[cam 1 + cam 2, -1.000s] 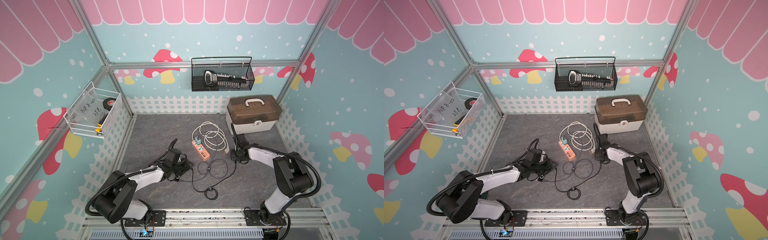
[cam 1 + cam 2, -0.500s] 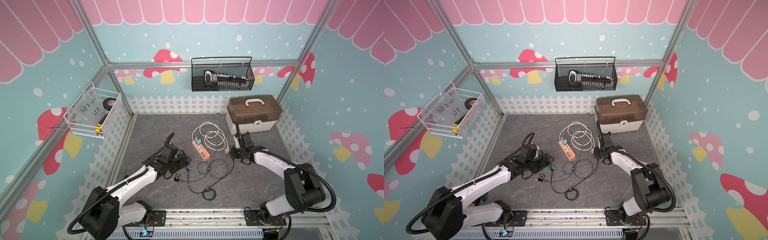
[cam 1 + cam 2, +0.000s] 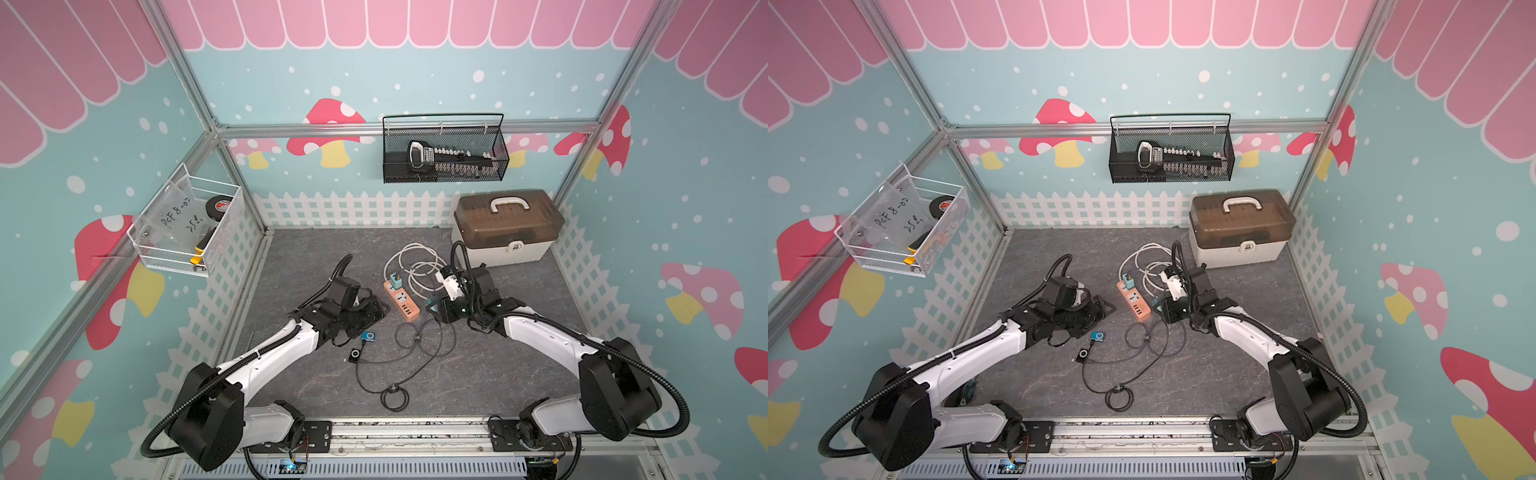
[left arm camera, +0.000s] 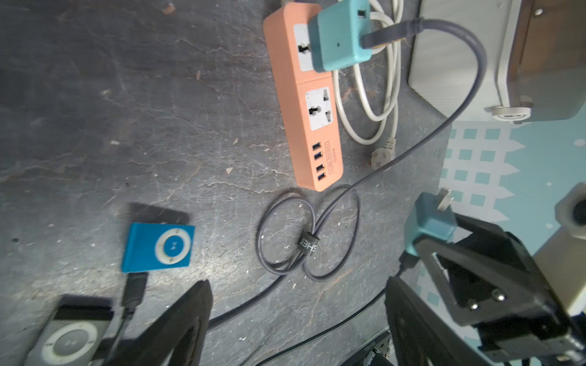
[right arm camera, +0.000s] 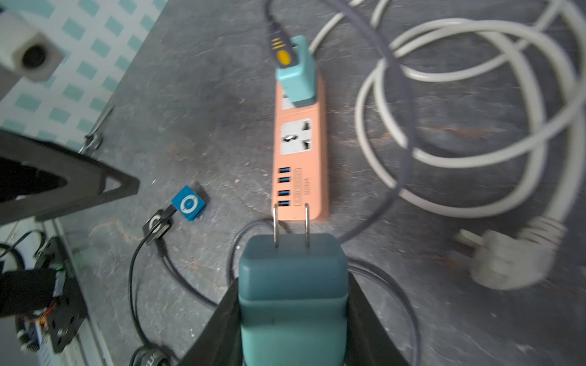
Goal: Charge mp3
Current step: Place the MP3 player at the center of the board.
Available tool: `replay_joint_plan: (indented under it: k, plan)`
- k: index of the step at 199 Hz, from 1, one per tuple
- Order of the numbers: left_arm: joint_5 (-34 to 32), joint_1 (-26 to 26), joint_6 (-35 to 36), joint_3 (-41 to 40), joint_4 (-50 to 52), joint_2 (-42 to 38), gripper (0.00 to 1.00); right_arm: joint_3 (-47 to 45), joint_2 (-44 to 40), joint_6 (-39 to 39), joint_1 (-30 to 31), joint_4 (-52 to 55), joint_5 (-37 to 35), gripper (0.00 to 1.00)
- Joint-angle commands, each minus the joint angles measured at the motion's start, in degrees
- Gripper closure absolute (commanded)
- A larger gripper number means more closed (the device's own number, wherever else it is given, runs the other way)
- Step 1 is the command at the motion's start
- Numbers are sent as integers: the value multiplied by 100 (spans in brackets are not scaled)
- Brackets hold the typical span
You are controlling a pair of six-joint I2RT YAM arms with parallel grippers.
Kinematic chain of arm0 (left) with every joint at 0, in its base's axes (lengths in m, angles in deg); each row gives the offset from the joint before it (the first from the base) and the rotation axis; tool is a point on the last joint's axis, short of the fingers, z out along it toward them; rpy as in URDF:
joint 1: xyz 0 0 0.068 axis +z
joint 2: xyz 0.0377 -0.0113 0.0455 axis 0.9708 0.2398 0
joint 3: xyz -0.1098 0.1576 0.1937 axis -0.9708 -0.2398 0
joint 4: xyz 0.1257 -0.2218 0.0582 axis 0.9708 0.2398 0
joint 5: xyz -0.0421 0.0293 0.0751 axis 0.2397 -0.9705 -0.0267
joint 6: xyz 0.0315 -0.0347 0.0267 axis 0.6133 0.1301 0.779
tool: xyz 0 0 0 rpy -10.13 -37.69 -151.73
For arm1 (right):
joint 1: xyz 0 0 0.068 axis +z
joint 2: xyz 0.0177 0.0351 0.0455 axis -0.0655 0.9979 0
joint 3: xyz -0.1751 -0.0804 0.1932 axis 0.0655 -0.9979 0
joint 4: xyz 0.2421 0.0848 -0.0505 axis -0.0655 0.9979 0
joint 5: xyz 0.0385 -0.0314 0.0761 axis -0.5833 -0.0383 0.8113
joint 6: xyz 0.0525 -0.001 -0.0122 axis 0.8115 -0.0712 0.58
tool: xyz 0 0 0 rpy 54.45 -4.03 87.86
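Right wrist view, nearest first: the teal adapter [image 5: 291, 269], with two flat prongs leading. Beyond it lies the orange power strip [image 5: 299, 158], showing its USB ports [image 5: 284, 187], then a free socket [image 5: 295, 137], then a second teal adapter [image 5: 298, 79] plugged in at the far end.

The step in hand is judged to be seating the held adapter in the free socket. To do it well, square the prongs to the socket face, align them with the matching slots and press straight in, so the light strip does not skid.

The right gripper [image 5: 293, 294] is part-closed, clamped on the adapter's sides. The left gripper [image 4: 296, 294] has its jaws spread wide and holds nothing.

In a top view the blue mp3 [image 3: 369, 336] lies on the floor at 7 o'clock of the strip. A black connector [image 4: 136, 290] sits at its edge, but whether it is seated cannot be told.
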State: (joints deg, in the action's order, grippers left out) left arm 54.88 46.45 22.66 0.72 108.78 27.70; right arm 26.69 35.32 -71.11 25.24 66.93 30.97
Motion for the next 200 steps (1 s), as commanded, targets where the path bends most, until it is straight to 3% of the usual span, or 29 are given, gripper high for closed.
replay_joint_plan:
  k: [1, 98, 158, 200]
  plan:
    - [207, -98, -174, 312, 60, 131, 15, 255, 153, -569, 243, -40, 514, 100]
    - [104, -601, -295, 575, 98, 586, 19, 764, 696, -989, 787, 345, 667, 100]
    - [141, -623, -515, 491, -230, 687, 21, 943, 958, -1071, 944, 419, 803, 100]
    - [160, -625, -717, 405, -484, 779, 32, 970, 960, -1031, 1030, 380, 768, 100]
